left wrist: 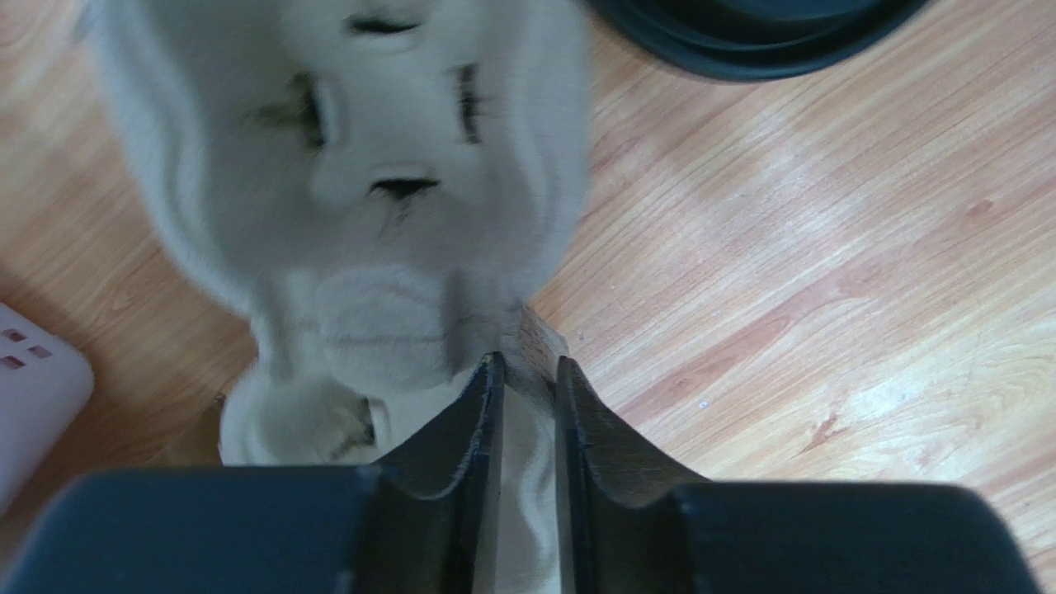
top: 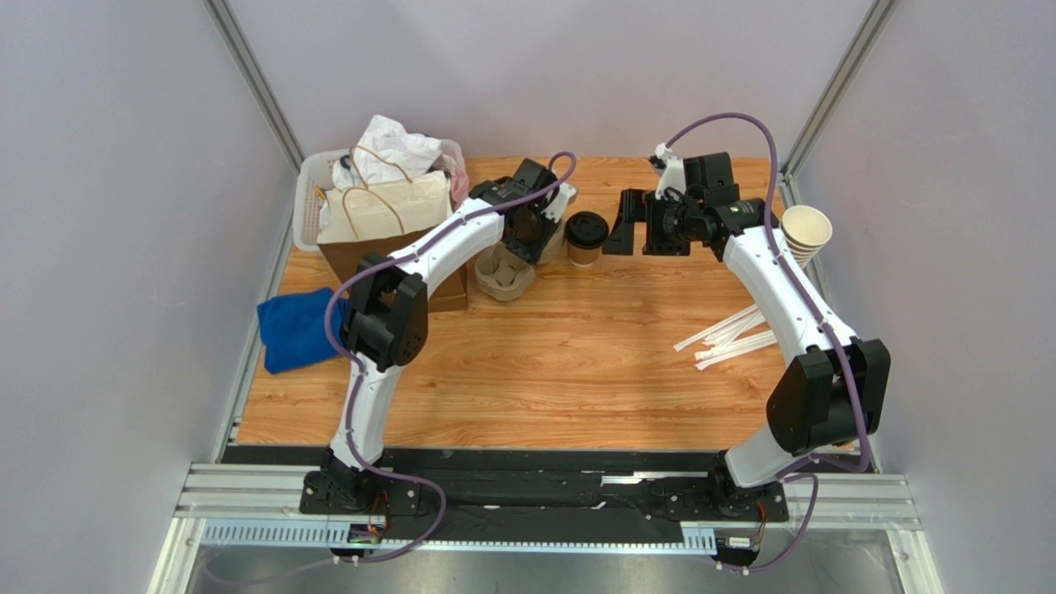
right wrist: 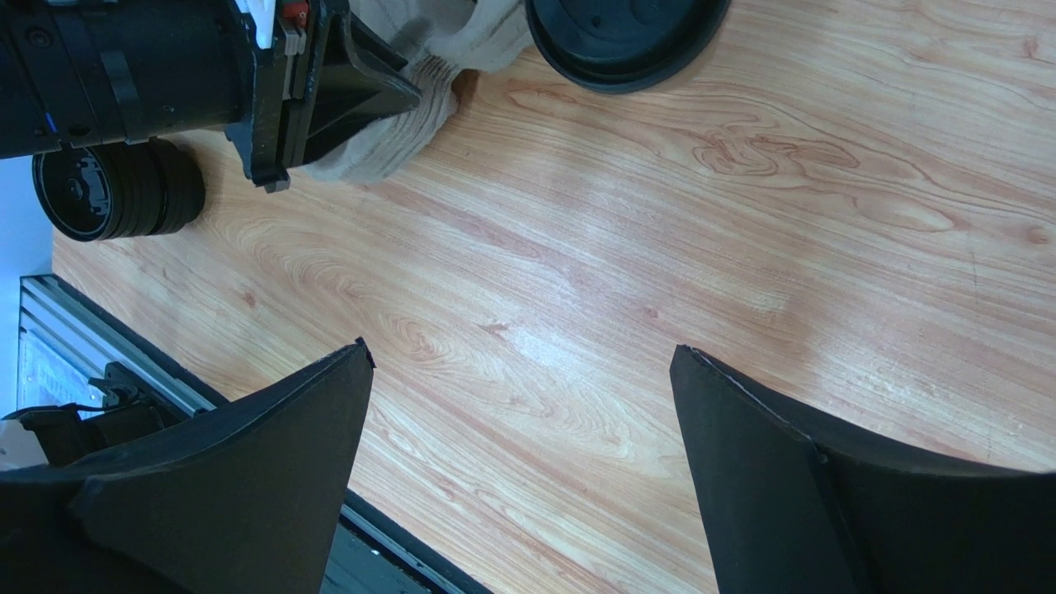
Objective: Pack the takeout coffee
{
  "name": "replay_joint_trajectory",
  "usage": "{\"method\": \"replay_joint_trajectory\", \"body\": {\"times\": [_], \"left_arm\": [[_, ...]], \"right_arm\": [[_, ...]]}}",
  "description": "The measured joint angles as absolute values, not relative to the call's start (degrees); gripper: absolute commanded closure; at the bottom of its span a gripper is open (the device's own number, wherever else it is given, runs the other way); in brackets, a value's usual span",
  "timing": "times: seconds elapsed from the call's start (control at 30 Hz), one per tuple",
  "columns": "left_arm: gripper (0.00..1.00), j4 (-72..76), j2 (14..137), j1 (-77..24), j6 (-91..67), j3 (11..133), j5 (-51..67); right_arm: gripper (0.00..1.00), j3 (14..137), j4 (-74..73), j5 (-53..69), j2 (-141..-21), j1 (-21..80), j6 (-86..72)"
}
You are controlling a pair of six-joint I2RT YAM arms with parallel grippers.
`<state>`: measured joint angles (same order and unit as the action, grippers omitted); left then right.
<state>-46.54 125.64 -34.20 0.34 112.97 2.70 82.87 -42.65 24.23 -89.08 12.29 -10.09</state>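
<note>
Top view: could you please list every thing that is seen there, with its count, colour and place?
table: one, wood, under everything
bin: one, white, far left corner
wads: some, white, crumpled, in the bin
bag: one, brown, with handles, before the bin
cloth: one, blue, left edge
carrier: one, grey pulp, right of the bag
coffee: one, tan cup with black lid, right of the carrier
cups: one stack, cream, right edge
straws: several, white, right side
left pincer: black, shut on the carrier's rim
right pincer: black, open, right of the coffee
</note>
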Motion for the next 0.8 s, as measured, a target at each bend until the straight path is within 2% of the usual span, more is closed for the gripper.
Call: {"method": "replay_joint_trajectory", "body": {"times": [0.1, 0.73, 0.8], "left_arm": [[1.0, -46.5, 125.6, -34.2, 0.3, 113.0, 2.0], [1.0, -46.5, 125.0, -34.4, -2.2, 113.0, -5.2], [0.94, -46.5, 125.0, -34.4, -2.6, 113.0, -5.3]], "right_arm": [[0.04, 82.9, -42.7, 24.5, -89.4, 12.3, -10.1], [0.05, 84.9, -42.6, 26.9, -93.8, 12.3, -10.1], [0.05, 85.1, -42.7, 27.2, -94.3, 12.3, -10.1]]}}
